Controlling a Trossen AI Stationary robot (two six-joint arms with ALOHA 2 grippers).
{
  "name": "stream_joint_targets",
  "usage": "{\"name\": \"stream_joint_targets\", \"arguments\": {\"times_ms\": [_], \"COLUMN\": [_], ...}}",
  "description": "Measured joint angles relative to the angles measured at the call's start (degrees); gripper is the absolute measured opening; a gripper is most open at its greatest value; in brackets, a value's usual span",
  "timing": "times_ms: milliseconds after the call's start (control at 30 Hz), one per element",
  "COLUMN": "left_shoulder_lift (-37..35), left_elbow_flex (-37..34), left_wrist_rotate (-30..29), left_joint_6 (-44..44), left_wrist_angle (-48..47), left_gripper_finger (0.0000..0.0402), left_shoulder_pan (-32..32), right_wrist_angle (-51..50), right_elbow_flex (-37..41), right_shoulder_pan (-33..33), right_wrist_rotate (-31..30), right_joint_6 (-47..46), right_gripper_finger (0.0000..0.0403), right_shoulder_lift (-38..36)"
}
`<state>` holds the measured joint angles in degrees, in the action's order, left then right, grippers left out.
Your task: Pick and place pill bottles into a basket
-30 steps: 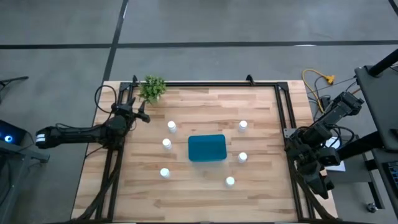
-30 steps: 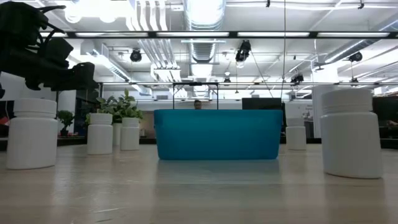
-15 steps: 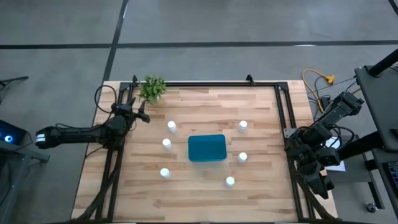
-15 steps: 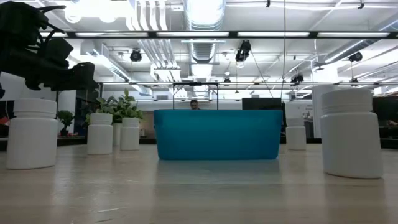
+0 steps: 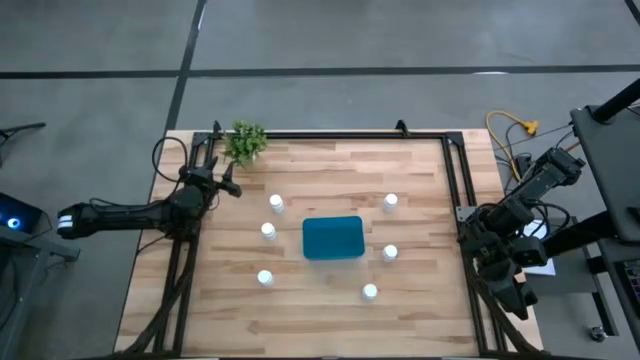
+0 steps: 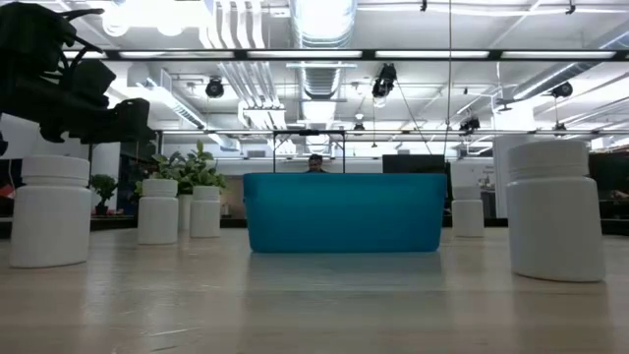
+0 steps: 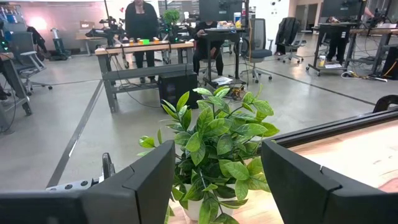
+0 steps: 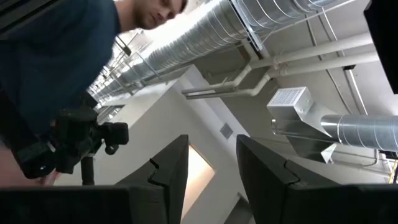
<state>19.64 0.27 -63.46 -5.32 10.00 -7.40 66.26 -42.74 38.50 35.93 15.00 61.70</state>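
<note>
Nothing moved; basket lies lengthwise left-right.

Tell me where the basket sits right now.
In the high view the basket sits near the table's middle, ringed by six pill bottles, three on each side; none is inside it.

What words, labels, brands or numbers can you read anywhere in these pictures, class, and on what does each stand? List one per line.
None can be read.
Pill bottles: plain white sides and caps in the low view, no label showing.
Basket: plain teal wall, no print.
Room behind the plant, in the left wrist view: any signs there are too small to read.
</note>
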Motion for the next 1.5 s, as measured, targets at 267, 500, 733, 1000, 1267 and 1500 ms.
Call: {"name": "stream_joint_targets", "arguments": {"times_ms": [267,500,733,1000,1267,1500], "left_shoulder_lift": [0.0,0.0,0.0,0.0,0.0,0.0], "left_elbow_flex": [0.0,0.0,0.0,0.0,0.0,0.0], "left_wrist_rotate": [0.0,0.0,0.0,0.0,0.0,0.0], "left_joint_6": [0.0,0.0,0.0,0.0,0.0,0.0], "left_wrist_angle": [0.0,0.0,0.0,0.0,0.0,0.0], "left_gripper_finger": [0.0222,0.0222,0.0222,0.0222,0.0222,0.0222], "left_shoulder_pan": [0.0,0.0,0.0,0.0,0.0,0.0], "right_wrist_angle": [0.0,0.0,-6.2,-7.4,-7.7,-10.2], "right_elbow_flex": [0.0,0.0,0.0,1.2,5.0,7.7], "right_shoulder_pan": [0.0,0.0,-1.5,-2.0,-7.7,-12.3], "right_wrist_rotate": [0.0,0.0,-20.3,-55.0,-55.3,-55.5], "right_joint_6": [0.0,-2.4,-2.2,-0.6,-13.3,-14.9], "right_gripper_finger": [0.0128,0.0128,0.0128,0.0128,0.0128,0.0128], "right_shoulder_lift": [0.0,-0.1,0.3,-0.1,-4.4,-9.0]}}
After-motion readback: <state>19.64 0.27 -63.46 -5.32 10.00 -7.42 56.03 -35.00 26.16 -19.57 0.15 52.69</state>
